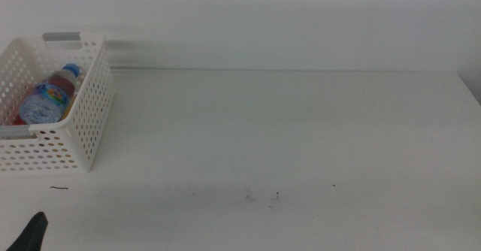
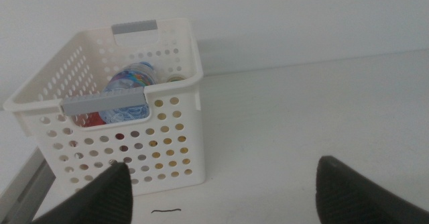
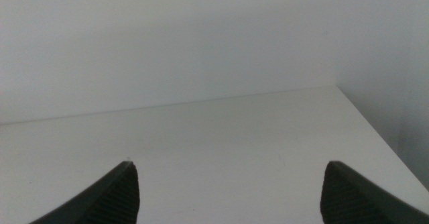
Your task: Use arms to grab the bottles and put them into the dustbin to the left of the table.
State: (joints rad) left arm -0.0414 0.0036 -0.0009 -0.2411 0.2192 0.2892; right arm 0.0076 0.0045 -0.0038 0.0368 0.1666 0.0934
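Far left of the table (image 1: 301, 131): dustbin (image 1: 90, 123), white and perforated, holding a clear water bottle (image 1: 49, 97) with blue cap lying on its side; something red and something yellow glimpsed through the holes in the left wrist view, likely the other drinks. Just ahead of the left gripper (image 2: 221, 190), slightly off to one side, jaws spread wide, nothing between the fingers. Further right, bare tabletop, no bottle standing. Right gripper (image 3: 228, 190) also spread and empty, facing the far right table corner. Judged: dropping done, task apparently finished; next only parking both arms.
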